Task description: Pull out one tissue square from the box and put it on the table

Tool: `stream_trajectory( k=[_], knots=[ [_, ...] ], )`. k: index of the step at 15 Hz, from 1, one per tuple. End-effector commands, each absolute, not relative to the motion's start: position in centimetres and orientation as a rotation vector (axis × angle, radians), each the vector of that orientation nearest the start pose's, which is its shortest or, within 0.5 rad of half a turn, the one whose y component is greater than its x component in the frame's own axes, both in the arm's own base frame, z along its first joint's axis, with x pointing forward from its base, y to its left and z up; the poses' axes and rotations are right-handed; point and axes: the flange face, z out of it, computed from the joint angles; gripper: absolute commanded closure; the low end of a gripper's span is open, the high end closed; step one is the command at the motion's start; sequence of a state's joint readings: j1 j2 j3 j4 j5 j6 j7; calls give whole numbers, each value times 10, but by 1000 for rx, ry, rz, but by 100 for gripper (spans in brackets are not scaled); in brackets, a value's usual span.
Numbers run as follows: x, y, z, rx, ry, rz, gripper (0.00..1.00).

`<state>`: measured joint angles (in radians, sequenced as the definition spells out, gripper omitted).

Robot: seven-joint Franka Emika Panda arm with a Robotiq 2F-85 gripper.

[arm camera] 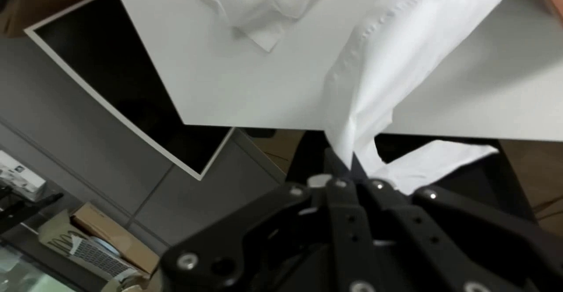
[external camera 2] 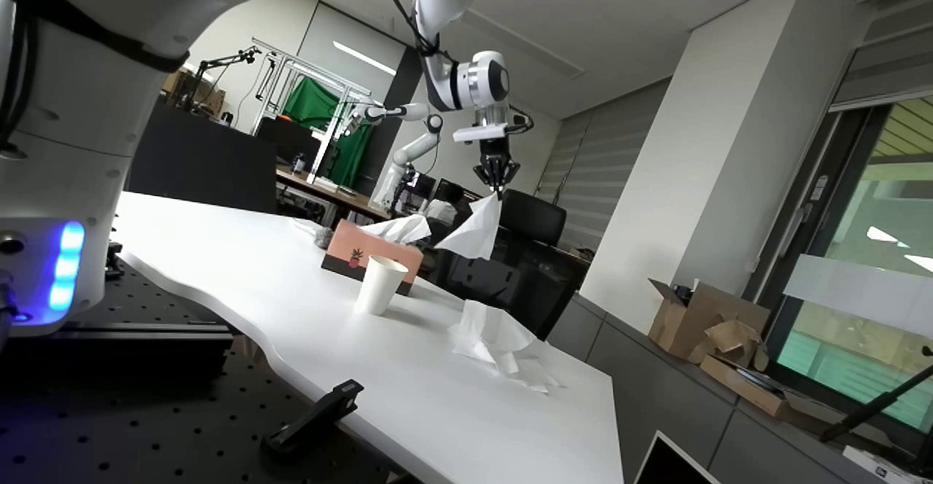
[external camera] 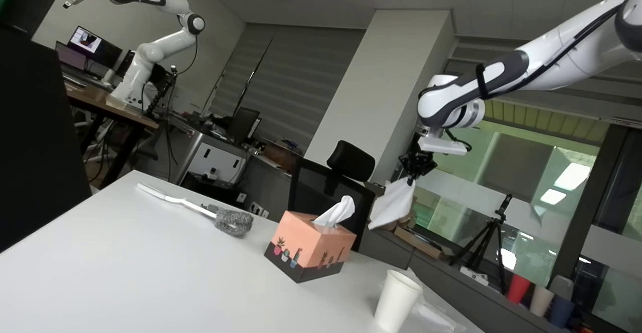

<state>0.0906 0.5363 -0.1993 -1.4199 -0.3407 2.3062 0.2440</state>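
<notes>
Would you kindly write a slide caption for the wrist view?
Wrist view: a white tissue hangs from the closed gripper, while crumpled tissue lies on the table.

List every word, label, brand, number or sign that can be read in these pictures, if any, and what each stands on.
None: no text can be read in any view.
Background monitor: display too small to read.
White box: dark marking, too blurred to read.
Tissue box: potted-plant pictures, no words on the sides in view.
Paper cup: no print visible.
</notes>
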Motion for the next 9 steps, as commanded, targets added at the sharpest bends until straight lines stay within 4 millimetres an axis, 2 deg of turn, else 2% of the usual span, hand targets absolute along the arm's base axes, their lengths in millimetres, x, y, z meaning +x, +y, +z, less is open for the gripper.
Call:
stream_trajectory(
  k=[1, 3, 5, 7, 9],
  knots=[
    [752, -95, 396, -3626, 275, -565, 100],
    [753, -122, 365, -3747, 282, -466, 100],
    [751, -146, 342, -3863, 245, -334, 100],
    [748, -165, 330, -3975, 189, -205, 100],
    [745, -179, 325, -4081, 114, -65, 100]
  ],
)
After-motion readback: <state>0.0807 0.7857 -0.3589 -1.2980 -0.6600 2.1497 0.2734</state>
